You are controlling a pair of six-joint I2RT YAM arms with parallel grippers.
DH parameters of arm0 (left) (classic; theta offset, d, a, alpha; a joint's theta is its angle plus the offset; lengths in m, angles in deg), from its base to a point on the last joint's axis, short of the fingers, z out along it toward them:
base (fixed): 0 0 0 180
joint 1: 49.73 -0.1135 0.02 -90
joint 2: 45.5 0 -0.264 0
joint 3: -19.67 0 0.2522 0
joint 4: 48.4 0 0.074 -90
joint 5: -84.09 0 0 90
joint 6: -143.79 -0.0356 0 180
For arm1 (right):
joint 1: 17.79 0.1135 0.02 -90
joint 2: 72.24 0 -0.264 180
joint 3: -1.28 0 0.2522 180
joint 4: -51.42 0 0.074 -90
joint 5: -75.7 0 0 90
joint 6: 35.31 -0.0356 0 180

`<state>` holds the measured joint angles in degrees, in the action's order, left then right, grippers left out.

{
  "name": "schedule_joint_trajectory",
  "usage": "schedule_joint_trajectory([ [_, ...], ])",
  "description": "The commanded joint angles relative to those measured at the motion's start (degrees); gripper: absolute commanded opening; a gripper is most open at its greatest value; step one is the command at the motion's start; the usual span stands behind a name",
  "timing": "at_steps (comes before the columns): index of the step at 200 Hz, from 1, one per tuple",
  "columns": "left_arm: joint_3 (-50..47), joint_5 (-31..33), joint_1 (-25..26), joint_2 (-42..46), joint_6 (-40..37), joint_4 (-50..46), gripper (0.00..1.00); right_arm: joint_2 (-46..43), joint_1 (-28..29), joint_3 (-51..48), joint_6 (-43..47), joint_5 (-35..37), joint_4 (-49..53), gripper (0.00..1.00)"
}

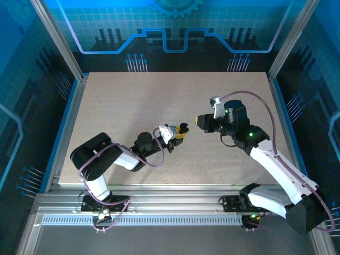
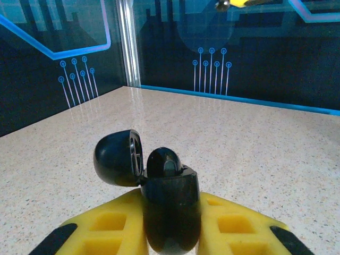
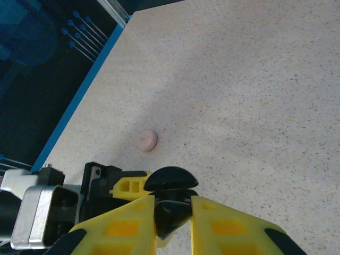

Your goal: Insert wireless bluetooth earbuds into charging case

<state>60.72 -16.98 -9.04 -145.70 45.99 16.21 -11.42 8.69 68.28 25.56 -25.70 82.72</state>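
Observation:
My left gripper (image 1: 179,131) (image 2: 171,204) is shut on a small black charging case (image 2: 170,226) (image 1: 182,129), held upright above the table. The case's lid (image 2: 117,158) (image 3: 171,179) hangs open to the back. One black earbud (image 2: 164,163) sits in the case mouth and sticks out of it. A little to the case's right, my right gripper (image 1: 200,122) (image 3: 172,204) points at the case. A small black piece, apparently another earbud (image 3: 169,215), is pinched between its yellow pads. It stays clear of the case.
A small pale pink rounded thing (image 3: 147,139) lies on the speckled tabletop (image 1: 159,95) beyond the case; I cannot tell whether it is a case or an earbud. Blue enclosure walls (image 1: 64,95) and metal posts edge the table.

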Motion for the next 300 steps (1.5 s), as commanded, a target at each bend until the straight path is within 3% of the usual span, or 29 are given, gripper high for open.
schedule_joint_trajectory([
  [1, 1.7, 0.9, 0.4, 1.3, 0.3, 1.9, 0.22, -1.2, 1.2, -0.7, -1.4, -0.4, -2.8, 0.21],
  [69, 2.9, 0.2, 0.4, 2.3, 0.2, 1.9, 0.22, -0.3, 5.4, -1.8, -2.9, 2.6, -4.5, 0.22],
  [145, 2.6, 0.0, 0.5, 4.5, 0.3, 1.9, 0.23, 5.7, 5.5, -1.3, -4.2, 4.5, -7.1, 0.21],
  [300, 3.1, -0.5, 0.7, 5.4, 1.4, 2.0, 0.23, 7.6, 5.6, -1.8, -4.8, 5.5, -9.5, 0.21],
])
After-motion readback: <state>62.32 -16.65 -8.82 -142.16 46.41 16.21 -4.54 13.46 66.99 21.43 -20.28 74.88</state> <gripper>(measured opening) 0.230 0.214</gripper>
